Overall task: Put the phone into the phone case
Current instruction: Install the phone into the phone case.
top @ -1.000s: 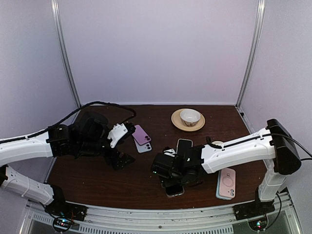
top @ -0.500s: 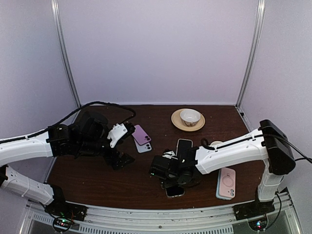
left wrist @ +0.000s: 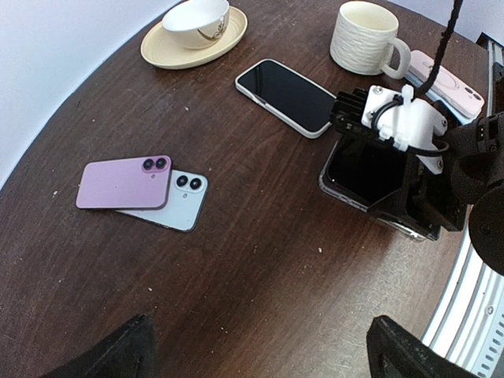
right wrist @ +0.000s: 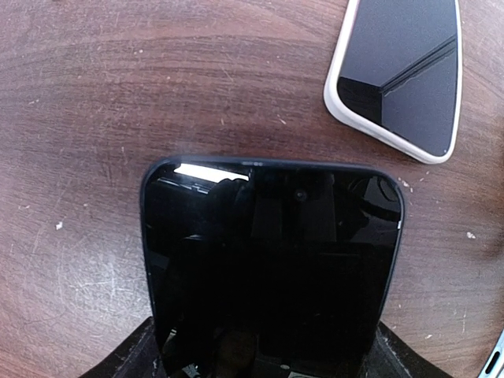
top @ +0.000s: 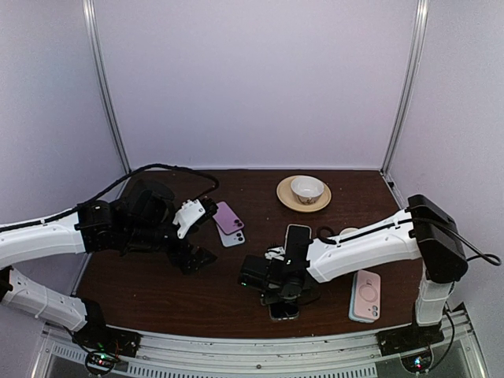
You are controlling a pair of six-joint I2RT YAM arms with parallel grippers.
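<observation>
A black phone (right wrist: 272,268), screen up, lies low over the table near its front edge, and my right gripper (right wrist: 264,356) is shut on its two long sides. In the top view the right gripper (top: 272,277) covers most of the black phone (top: 283,309). In the left wrist view a pale rim runs along the black phone (left wrist: 366,173); I cannot tell whether that is a case. A pink phone case (top: 364,295) with a ring mark lies at the right front. My left gripper (top: 206,232) hangs open over bare wood, holding nothing.
A phone in a white case (left wrist: 287,94) lies screen up just behind the right gripper. A purple phone (left wrist: 124,183) overlaps a light-blue one (left wrist: 177,206) at centre left. A white mug (left wrist: 364,38) and a bowl on a saucer (top: 305,189) stand further back.
The right arm has shifted a little to the left along the black phone, whose near end stays in place. The left arm has not moved.
</observation>
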